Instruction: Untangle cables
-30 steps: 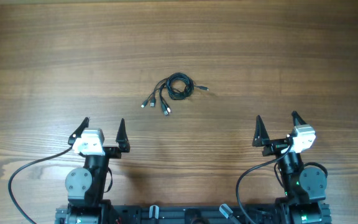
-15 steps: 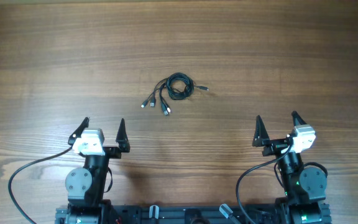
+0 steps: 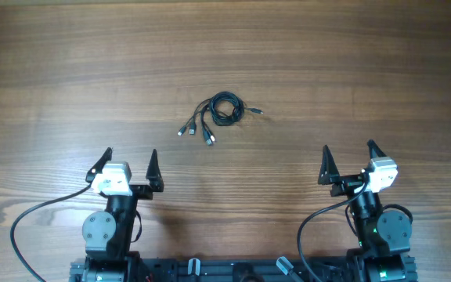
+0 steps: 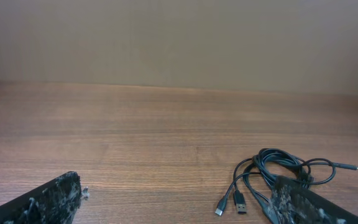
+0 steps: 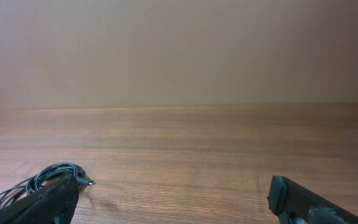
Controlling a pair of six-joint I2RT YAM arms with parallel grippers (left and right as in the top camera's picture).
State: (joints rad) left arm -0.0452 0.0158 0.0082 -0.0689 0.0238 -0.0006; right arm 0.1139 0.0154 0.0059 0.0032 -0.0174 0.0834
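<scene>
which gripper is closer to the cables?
Left. The left gripper sits toward the robot and left of the cables; the right gripper is farther, off to their right.

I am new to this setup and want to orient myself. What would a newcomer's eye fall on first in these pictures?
First, the cables: a small black tangle lying alone near the middle of the wooden table, with its silver-tipped plug ends fanning out toward the left arm. Next, the left gripper and the right gripper, both open and empty, at the near edge on either side, well apart from the tangle.
</scene>
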